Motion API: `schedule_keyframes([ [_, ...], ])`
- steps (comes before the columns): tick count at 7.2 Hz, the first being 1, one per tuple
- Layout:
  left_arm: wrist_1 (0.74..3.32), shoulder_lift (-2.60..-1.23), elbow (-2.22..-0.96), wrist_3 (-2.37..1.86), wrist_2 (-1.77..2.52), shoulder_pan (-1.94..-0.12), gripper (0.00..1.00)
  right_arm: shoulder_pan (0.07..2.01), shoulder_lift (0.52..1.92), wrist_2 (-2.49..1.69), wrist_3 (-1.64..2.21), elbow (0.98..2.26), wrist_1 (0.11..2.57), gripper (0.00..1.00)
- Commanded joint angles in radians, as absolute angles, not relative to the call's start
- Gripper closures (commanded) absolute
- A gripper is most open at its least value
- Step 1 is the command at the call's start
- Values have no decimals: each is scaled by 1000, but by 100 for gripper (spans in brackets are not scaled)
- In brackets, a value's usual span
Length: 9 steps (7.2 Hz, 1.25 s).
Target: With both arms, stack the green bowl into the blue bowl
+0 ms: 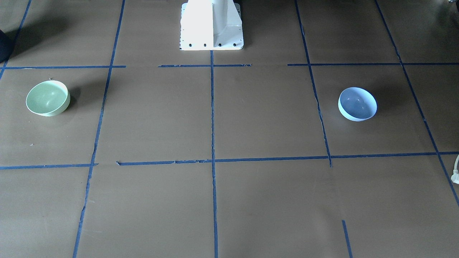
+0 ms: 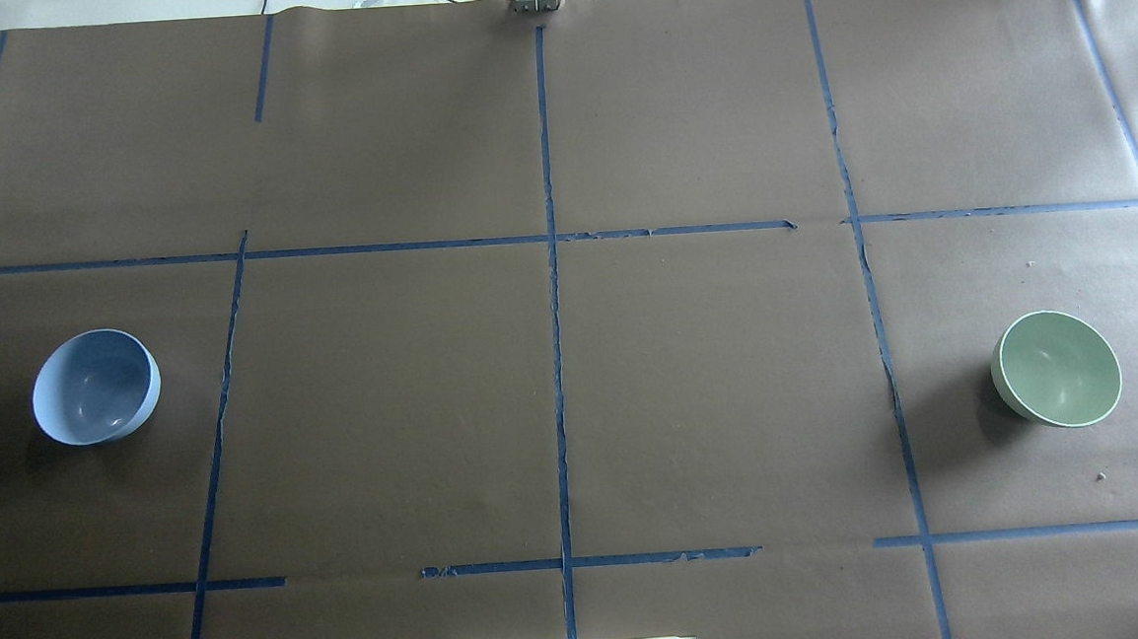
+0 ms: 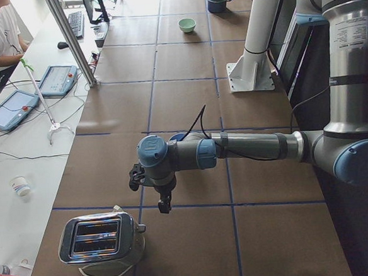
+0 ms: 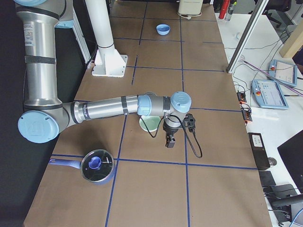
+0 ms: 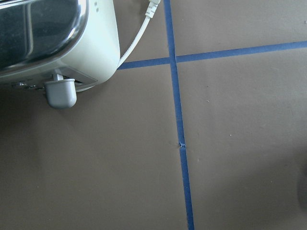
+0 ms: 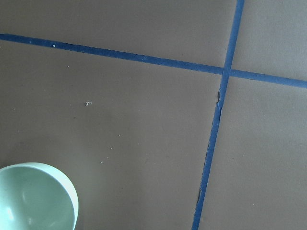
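The green bowl (image 2: 1058, 369) stands upright and empty on the table's right side; it also shows in the front view (image 1: 47, 98) and at the lower left of the right wrist view (image 6: 33, 199). The blue bowl (image 2: 96, 386) stands upright and empty on the left side, far from the green bowl (image 1: 357, 103). Neither arm shows in the overhead or front view. The left gripper (image 3: 165, 204) hangs above the table near a toaster. The right gripper (image 4: 169, 140) hangs just beyond the green bowl (image 4: 150, 125). I cannot tell whether either is open or shut.
A chrome toaster (image 3: 102, 238) with a white cord stands at the table's left end, also in the left wrist view (image 5: 48, 38). A blue pot with a glass lid (image 4: 97, 165) stands at the right end. The white pedestal (image 1: 211, 25) is at the robot's side. Blue tape lines cross the brown paper.
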State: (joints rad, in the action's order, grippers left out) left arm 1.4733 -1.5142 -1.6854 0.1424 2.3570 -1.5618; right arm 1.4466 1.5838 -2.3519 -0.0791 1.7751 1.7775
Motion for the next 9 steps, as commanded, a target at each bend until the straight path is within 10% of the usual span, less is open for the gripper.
schedule_keyframes([
  [1, 1471, -1506, -1675, 138, 2432, -1563, 0, 1445, 1585, -2356, -80, 1776, 1738, 0],
  [9, 2091, -1416, -1678, -533, 2471, -1267, 0, 1445, 1617, -2414, -78, 1772, 1697, 0],
])
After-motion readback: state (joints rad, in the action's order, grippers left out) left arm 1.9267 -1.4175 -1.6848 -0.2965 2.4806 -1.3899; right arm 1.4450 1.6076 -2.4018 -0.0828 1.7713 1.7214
